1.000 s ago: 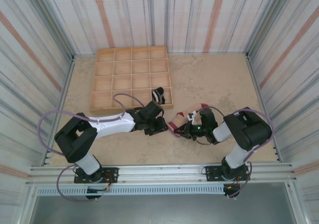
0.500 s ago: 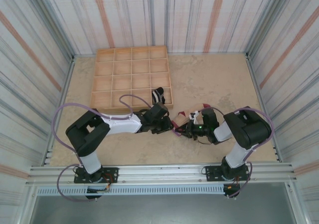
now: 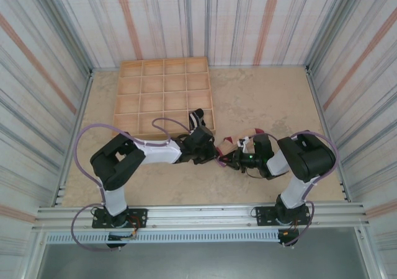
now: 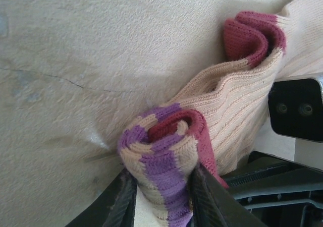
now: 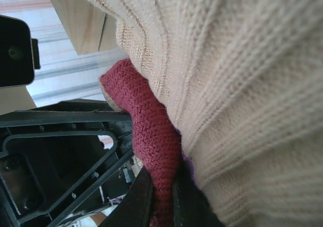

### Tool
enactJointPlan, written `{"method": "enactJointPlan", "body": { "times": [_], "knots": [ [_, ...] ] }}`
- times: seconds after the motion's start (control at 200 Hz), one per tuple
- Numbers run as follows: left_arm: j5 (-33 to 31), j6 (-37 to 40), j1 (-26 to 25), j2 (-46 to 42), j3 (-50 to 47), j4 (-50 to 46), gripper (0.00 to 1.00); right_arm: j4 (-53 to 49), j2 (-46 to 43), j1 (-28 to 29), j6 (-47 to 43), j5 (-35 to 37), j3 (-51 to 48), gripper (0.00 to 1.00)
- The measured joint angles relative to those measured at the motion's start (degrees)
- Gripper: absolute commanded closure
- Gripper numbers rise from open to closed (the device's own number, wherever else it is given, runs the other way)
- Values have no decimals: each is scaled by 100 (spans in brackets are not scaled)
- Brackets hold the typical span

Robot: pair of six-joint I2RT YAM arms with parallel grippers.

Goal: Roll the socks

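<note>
The beige sock point(image 3: 234, 145), with dark red ends and purple stripes, lies bunched mid-table between my two grippers. In the left wrist view its rolled, purple-striped end point(image 4: 162, 154) sits pinched between my left gripper's point(image 4: 162, 199) black fingers point(image 4: 206, 194), which press on both sides of it. My left gripper point(image 3: 215, 153) reaches the sock from the left. My right gripper point(image 5: 162, 202) is shut on a dark red fold of the same sock point(image 5: 154, 136), and it meets the sock from the right point(image 3: 228, 161). The black striped sock point(image 3: 197, 118) rests in the tray's near right compartment.
A wooden tray point(image 3: 162, 99) with several compartments lies at the back left, its near edge close behind the left gripper. Striped walls enclose the table on three sides. Purple cables loop beside both arms. The right arm's black body point(image 4: 298, 108) sits close to the sock.
My left arm has reached rightwards to the sock and its jaws have narrowed onto the rolled striped end. The right gripper has kept its hold and barely shifted.
</note>
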Motion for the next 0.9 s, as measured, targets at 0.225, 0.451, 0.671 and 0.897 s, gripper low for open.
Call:
{"method": "enactJointPlan", "body": {
  "times": [0.225, 0.451, 0.671, 0.897],
  "knots": [
    [7, -114, 61, 118, 343, -428, 95, 251, 133, -37, 66, -96, -4, 81],
    [186, 0, 177, 251, 726, -973, 100, -404, -223, -37, -81, -96, 111, 58],
    [131, 293, 238, 219, 1008, -1812, 100, -2914, -1556, -37, -957, 343, 509, 48],
    [109, 535, 387, 61, 1069, -2590, 100, -5313, -2946, 481, -2376, 1519, 1329, 43]
  ]
}}
